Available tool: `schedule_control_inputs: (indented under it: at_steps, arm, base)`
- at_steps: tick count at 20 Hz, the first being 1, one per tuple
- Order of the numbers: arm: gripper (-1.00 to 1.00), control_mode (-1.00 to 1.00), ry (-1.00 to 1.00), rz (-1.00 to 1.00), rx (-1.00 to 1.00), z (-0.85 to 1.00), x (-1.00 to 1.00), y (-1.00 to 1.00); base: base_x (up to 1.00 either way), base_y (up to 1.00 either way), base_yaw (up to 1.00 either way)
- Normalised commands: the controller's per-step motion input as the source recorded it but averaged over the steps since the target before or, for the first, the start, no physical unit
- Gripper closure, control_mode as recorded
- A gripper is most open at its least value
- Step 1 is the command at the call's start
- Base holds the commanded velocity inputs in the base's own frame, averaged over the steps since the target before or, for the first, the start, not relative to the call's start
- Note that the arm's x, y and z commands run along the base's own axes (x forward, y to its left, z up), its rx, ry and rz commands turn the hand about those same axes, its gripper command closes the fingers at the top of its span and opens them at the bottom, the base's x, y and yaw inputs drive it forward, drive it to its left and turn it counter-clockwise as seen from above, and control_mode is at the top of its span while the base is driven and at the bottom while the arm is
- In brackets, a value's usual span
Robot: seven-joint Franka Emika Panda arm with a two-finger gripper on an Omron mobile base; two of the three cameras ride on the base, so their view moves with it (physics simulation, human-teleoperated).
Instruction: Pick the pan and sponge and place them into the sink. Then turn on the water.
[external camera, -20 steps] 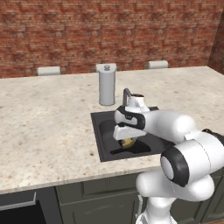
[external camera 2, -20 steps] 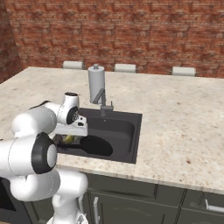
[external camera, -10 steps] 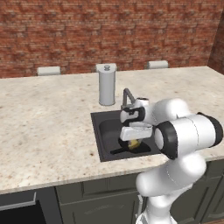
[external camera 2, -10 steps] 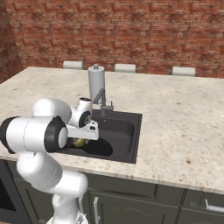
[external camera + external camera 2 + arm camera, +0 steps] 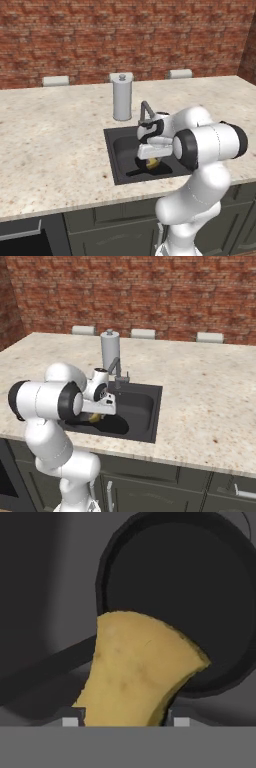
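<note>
My gripper (image 5: 125, 722) is shut on the yellow sponge (image 5: 140, 672), which fills the space between the two fingertips. The hand hangs low inside the dark sink (image 5: 111, 145), and the sponge (image 5: 152, 163) shows just under it. Beneath the sponge, the black pan (image 5: 185, 587) lies flat on the sink floor with its long handle (image 5: 136, 172) pointing toward the front left corner. From the right base view, the sponge (image 5: 95, 417) peeks out below the hand, above the pan (image 5: 114, 425). No water runs from the grey faucet (image 5: 145, 111).
A tall grey paper-towel holder (image 5: 122, 97) stands on the counter just behind the sink's back left corner. The faucet (image 5: 117, 368) rises at the sink's back edge, close to my wrist. Speckled stone counter (image 5: 210, 391) spreads to both sides.
The hand with the sponge has sunk a little lower into the sink and drifted right. The arm's elbow has swung toward the basin. The pan has stayed put.
</note>
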Motion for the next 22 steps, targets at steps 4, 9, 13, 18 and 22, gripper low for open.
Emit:
schedule_control_inputs:
  at_steps: [4,9,13,18,22]
  arm:
    - [1.0,-1.0,-0.02,0.0,0.0,-0.32,0.14,-0.14]
    - [1.0,-1.0,-0.01,0.0,0.0,-0.33,0.29,-0.13]
    - [1.0,-1.0,-0.07,0.0,0.0,-0.1,0.26,-0.23]
    - [-1.0,-1.0,-0.08,0.0,0.0,-0.03,0.02,-0.12]
    - [-1.0,-1.0,-0.06,0.0,0.0,0.16,-0.2,0.0]
  base:
    - [0.0,0.0,0.0]
    - [0.0,0.0,0.0]
    - [0.0,0.0,0.0]
    - [0.0,0.0,0.0]
    - [0.0,0.0,0.0]
